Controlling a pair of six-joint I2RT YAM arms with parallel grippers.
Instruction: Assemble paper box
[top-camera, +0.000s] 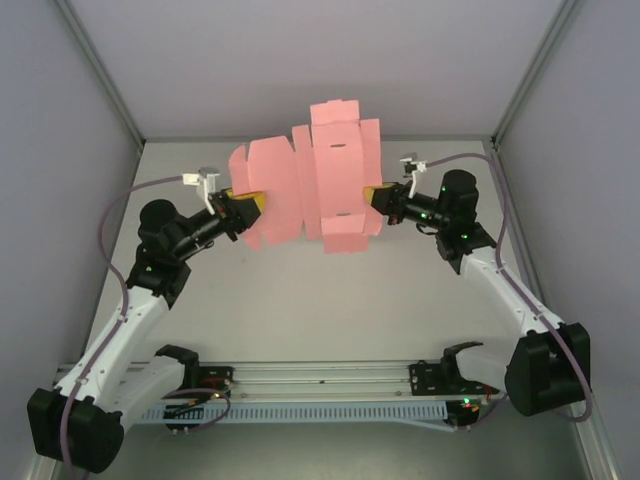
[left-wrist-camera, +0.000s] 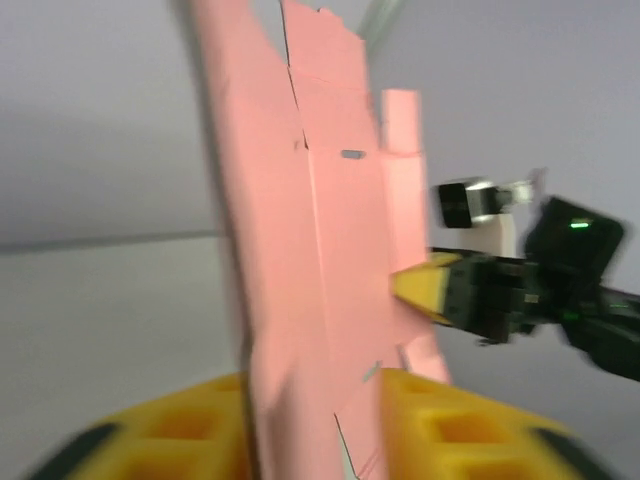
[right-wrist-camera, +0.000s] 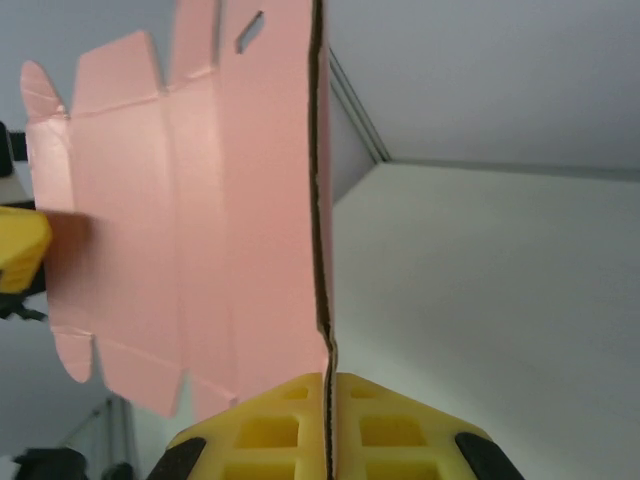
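The paper box (top-camera: 310, 185) is a flat pale pink die-cut sheet with flaps and slots, held upright in the air above the table between both arms. My right gripper (top-camera: 372, 198) is shut on its right edge. In the right wrist view the card (right-wrist-camera: 200, 220) is pinched edge-on between the closed yellow fingers of that gripper (right-wrist-camera: 328, 425). My left gripper (top-camera: 250, 203) sits at the sheet's left side. Its yellow fingers (left-wrist-camera: 450, 420) stand apart, with the sheet (left-wrist-camera: 320, 250) passing through the gap, so the gripper (left-wrist-camera: 315, 435) is open. The right gripper's yellow tip (left-wrist-camera: 425, 285) shows in front of the card.
The white table (top-camera: 320, 310) lies below the sheet. Grey enclosure walls rise on the left, right and back. A metal rail (top-camera: 320, 375) with the arm bases runs along the near edge.
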